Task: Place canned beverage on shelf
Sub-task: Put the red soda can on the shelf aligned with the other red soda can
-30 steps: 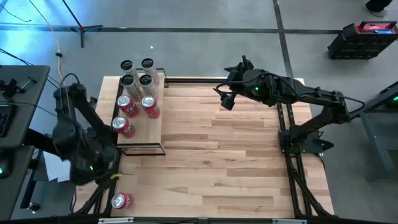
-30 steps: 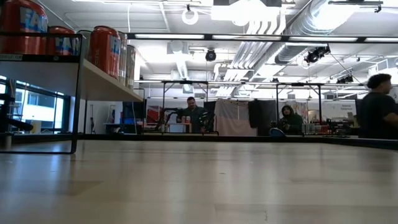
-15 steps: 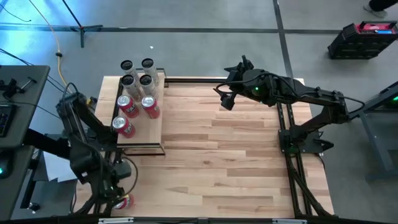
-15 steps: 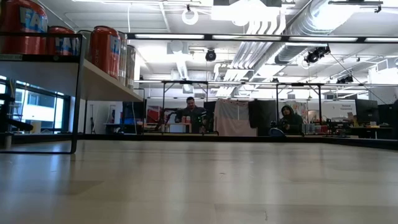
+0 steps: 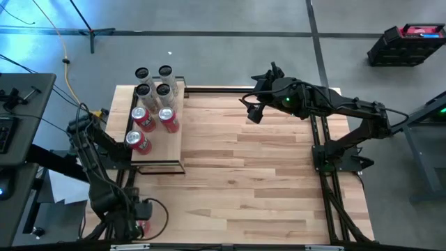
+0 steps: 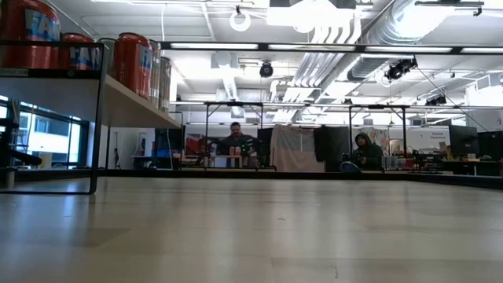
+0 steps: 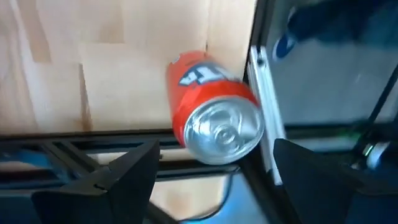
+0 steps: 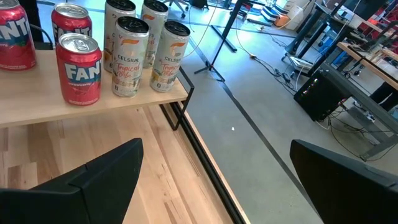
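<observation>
A red canned beverage [image 7: 214, 106] stands upright at the table's near-left corner [image 5: 144, 227], its silver top facing the left wrist camera. My left gripper [image 7: 214, 180] hangs over it, pointing steeply down and open, one finger on either side, apart from the can; the high view shows the gripper [image 5: 136, 215] partly covering the can. The shelf [image 5: 157, 159], a pale board in a black frame, stands at the table's far left. My right gripper [image 5: 252, 111] waits open, raised over the far middle of the table, facing the shelf [image 8: 93, 102].
On the shelf stand three red cans [image 5: 144, 120] and several pale Celsius cans [image 8: 149, 53], seen in the low view [image 6: 134, 63] on the raised board. The table's black frame rail [image 7: 264, 106] runs right beside the upright can. People sit in the room beyond [image 6: 236, 141].
My left gripper has gone toward the table's near edge and down, rolling about its own axis, and now stands over the upright red can. The can has stayed where it was. A person at the right of the low view has left the picture.
</observation>
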Robot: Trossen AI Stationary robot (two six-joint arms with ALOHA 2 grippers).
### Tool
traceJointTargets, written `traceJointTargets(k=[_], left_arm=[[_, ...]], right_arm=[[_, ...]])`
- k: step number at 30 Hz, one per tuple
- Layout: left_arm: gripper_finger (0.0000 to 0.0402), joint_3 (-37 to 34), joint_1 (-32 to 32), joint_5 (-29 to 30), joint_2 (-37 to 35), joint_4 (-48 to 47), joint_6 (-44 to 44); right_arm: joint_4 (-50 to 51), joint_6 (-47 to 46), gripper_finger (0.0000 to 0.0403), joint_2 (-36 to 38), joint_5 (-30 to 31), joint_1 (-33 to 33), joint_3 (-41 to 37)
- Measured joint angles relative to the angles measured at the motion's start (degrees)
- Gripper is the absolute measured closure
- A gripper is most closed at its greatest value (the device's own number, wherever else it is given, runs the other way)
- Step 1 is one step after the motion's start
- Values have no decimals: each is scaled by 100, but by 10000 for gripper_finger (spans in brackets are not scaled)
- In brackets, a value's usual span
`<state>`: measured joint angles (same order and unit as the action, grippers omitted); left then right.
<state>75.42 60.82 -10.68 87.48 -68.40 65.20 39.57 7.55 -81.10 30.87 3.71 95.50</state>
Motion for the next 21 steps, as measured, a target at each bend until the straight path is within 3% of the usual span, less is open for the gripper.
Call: traceJointTargets(k=[9, 21], left_arm=[[94, 0, -53, 117, 6, -526, -1661], [94, 0, -6, 450, 151, -144, -864]], right_arm=[[2, 0, 11, 0, 0, 2, 0], [0, 291, 11, 0, 12, 2, 0]])
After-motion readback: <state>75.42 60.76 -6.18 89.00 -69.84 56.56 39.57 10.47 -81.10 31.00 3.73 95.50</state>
